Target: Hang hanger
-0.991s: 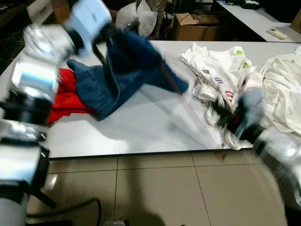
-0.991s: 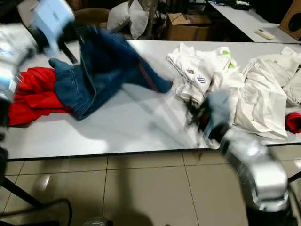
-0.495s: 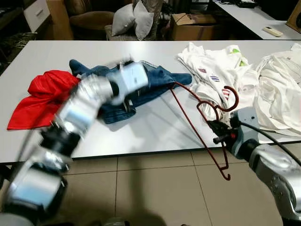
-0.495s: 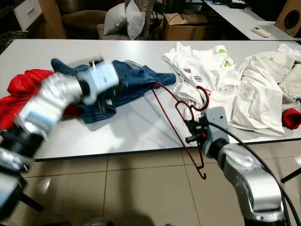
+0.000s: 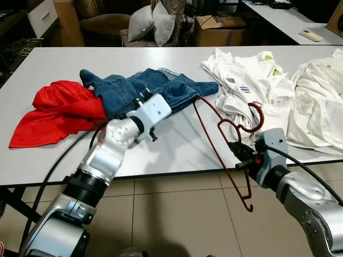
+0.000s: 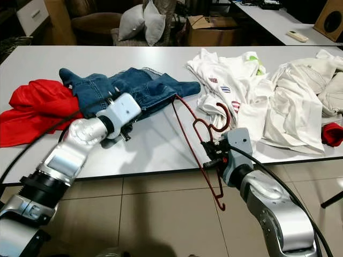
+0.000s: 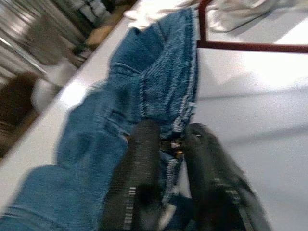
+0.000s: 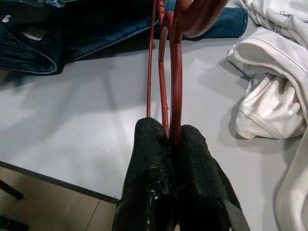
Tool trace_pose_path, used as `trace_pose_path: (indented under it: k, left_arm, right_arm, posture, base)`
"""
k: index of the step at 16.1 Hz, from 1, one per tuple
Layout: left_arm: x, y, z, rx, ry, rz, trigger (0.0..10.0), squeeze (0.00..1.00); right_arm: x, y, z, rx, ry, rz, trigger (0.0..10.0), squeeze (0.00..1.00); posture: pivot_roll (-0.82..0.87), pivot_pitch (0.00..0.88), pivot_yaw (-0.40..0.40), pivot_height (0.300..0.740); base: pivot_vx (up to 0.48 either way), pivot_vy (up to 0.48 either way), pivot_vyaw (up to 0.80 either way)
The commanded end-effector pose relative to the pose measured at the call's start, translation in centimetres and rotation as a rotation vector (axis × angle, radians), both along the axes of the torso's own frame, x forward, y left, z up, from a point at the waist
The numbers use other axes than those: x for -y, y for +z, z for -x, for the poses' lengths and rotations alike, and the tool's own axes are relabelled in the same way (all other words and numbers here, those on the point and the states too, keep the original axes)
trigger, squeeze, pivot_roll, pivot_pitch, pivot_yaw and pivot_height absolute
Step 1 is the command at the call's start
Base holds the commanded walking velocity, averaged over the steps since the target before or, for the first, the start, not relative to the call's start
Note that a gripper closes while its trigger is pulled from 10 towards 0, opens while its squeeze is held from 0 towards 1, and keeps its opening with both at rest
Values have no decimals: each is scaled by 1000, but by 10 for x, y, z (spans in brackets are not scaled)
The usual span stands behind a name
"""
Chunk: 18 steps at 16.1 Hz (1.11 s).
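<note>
A dark red wire hanger [image 5: 211, 139] slants from the blue jeans [image 5: 134, 88] to the white table's [image 5: 177, 152] front edge, and its lower corner hangs over the floor. My right gripper [image 5: 239, 155] is at that edge, shut on the hanger's neck just below the hook [image 5: 257, 115]. In the right wrist view the fingers [image 8: 149, 144] pinch the red wires [image 8: 175, 86]. My left arm [image 5: 115, 142] reaches onto the table at the near edge of the jeans. In the left wrist view my left gripper [image 7: 171, 137] is slightly open at the jeans' hem [image 7: 187, 96].
A red garment [image 5: 59, 107] lies left of the jeans. Heaps of white clothes [image 5: 252, 80] cover the table's right side [image 5: 316, 101]. Behind the table are pillows [image 5: 150, 21] and a cardboard box [image 5: 217, 29]. Tiled floor [image 5: 177, 214] lies in front.
My left arm has swung down from high up and the jeans now lie on the table. My right gripper has drifted slightly left and down with the hanger.
</note>
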<state>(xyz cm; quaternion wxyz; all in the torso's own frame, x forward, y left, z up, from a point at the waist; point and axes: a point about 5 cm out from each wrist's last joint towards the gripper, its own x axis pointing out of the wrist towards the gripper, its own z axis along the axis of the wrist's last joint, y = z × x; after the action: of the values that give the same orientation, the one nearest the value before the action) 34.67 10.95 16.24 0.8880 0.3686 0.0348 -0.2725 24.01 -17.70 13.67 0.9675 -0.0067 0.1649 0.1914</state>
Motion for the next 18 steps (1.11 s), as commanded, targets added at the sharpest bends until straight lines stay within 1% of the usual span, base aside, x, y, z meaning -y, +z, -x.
trace_pose_path:
  k: [1,2,3,5,6,8,9,10,11,14,16,18]
  left_arm:
    - [-1,2,-1,46,14,-32,10000,949]
    - [-1,-1,-3,73,16,-56,10000,0]
    - [0,-3,-3,89,4,-92,10000,0]
    - [2,-3,-4,125,-4,-111,10000,0]
    - [5,-2,-6,151,-35,-136,10000,0]
    - [7,-3,-8,162,-44,-145,10000,0]
    - [7,0,-10,170,-39,-130,10000,0]
    - [5,3,-12,182,-36,-131,0,0]
    - [4,3,-13,184,-34,-131,0,0]
    - [-6,4,-17,178,-9,-136,0,0]
    - [-17,8,-21,174,12,-144,0,0]
    - [-20,14,-23,145,13,-100,0,0]
  right_arm:
    - [1,7,1,33,-6,-5,10000,0]
    - [1,7,2,32,-5,-6,10000,0]
    - [1,7,2,32,-4,-5,10000,0]
    - [1,8,1,34,-2,-6,10000,0]
    - [0,8,2,34,1,-6,10000,0]
    - [0,8,2,34,4,-7,10000,0]
    - [0,8,2,34,4,-7,10000,0]
    - [0,7,2,33,4,-5,10000,0]
    - [0,7,2,32,4,-5,10000,0]
    - [0,7,2,29,4,-7,10000,0]
    - [-1,6,-1,28,10,-8,10000,0]
    - [-1,5,-6,33,20,2,10000,0]
  posture:
    - [-13,0,4,740]
    - [-13,0,-1,740]
    - [-14,0,-1,740]
    - [-14,0,-1,740]
    - [-15,0,-2,740]
    - [-17,0,0,740]
    - [-17,0,0,740]
    - [-18,0,3,740]
    - [-18,0,3,740]
    - [-16,0,2,740]
    - [-11,0,0,740]
    - [-12,0,1,740]
  base:
    - [0,0,0]
    - [0,0,0]
    - [0,0,0]
    - [0,0,0]
    - [0,0,0]
    - [0,0,0]
    - [0,0,0]
    - [0,0,0]
    - [0,0,0]
    - [0,0,0]
    - [0,0,0]
    - [0,0,0]
